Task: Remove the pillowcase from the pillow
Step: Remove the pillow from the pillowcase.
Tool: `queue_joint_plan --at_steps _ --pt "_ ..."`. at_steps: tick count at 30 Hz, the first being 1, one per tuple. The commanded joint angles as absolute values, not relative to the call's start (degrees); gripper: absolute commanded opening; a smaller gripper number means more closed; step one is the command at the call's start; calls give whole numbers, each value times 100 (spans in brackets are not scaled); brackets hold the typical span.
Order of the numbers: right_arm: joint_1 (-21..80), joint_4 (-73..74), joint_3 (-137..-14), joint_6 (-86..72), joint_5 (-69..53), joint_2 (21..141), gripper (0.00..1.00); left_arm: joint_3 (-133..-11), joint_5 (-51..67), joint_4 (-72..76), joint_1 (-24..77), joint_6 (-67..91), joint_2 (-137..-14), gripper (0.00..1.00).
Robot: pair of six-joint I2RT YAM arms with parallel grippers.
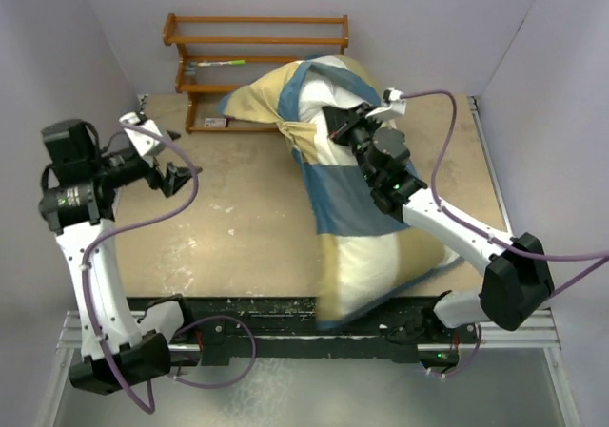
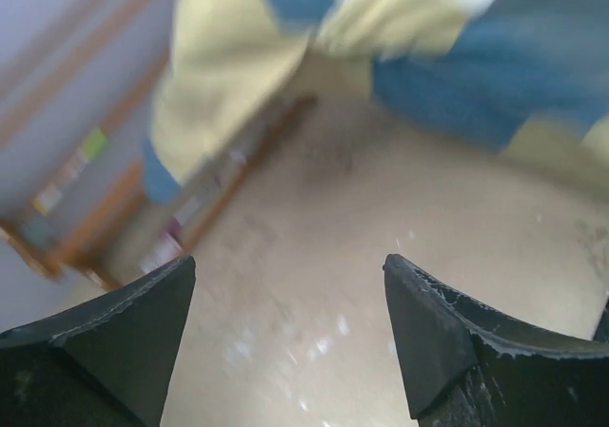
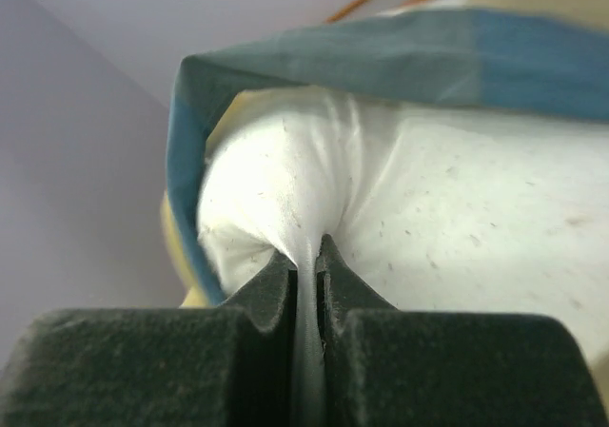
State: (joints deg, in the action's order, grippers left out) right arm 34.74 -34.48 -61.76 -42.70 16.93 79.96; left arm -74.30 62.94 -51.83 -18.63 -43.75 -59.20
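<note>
From above, the pillowcase (image 1: 343, 199), soft and limp, runs lengthwise from the worktop's (image 1: 247, 227) far edge toward its near right corner, mouth at the far end by the right gripper (image 1: 335, 123); the left gripper (image 1: 176, 178) hangs over the left side. Left wrist: its fingers (image 2: 114, 351) are spread, empty, and the cover's loose tan corner (image 2: 219, 75) ahead looks the best hold. Right wrist: jaws pinch a pleat of the plump, light pillow (image 3: 457, 208) inside the blue hem (image 3: 381, 51).

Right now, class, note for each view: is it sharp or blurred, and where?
Left wrist: the pillowcase smears with blur; top external: evenly lit, the rack crisp; right wrist: the pillow sharp, specks visible, pinched by the right gripper.
</note>
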Motion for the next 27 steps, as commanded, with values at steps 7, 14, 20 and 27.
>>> queue_joint_plan --at_steps 7,14,20,27 --pt "4422 -4528 -5818 -3872 2297 8314 0 -8243 6488 -4093 -1161 -2887 -5814 88" --pt "4921 -4568 -6144 -3879 2506 8902 0 -6903 3560 -2655 1017 -2285 -6122 88" --pt "5244 -4476 -6386 -3857 2559 9353 0 -6822 2339 -1749 1390 -2005 -6897 86" --pt "5507 -4523 -6391 -3990 2646 9718 0 -6861 1431 -2068 1406 -1768 -7669 66"
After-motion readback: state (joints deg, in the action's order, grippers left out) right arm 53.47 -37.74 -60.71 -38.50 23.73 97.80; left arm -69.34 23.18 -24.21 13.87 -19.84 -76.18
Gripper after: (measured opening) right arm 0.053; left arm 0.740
